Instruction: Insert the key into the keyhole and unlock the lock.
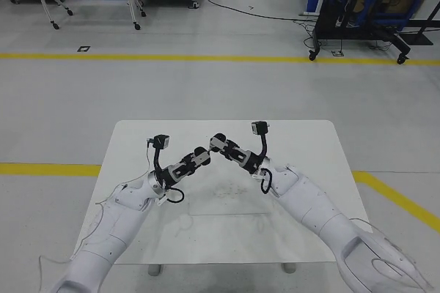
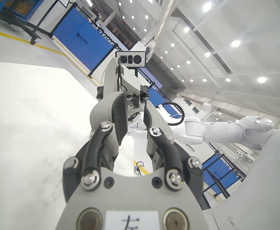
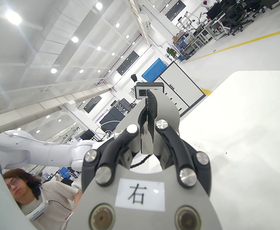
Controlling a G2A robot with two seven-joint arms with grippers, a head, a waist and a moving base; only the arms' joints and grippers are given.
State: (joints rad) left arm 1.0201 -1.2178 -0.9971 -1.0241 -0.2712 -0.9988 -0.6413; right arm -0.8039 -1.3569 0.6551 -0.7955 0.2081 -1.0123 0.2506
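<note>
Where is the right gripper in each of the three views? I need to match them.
Top view: right gripper at mid-table, tip close to the left gripper.
Left wrist view: right gripper at centre, just beyond the left gripper, facing the lens.
Right wrist view: right gripper in the centre foreground, pointing away.
Shared landmark: the white table beneath both.

Two white arms are over a white table (image 1: 301, 146). The left gripper (image 1: 206, 151) and the right gripper (image 1: 215, 141) are tip to tip, very close together. Yellow lines (image 1: 205, 57) cross the floor.
</note>
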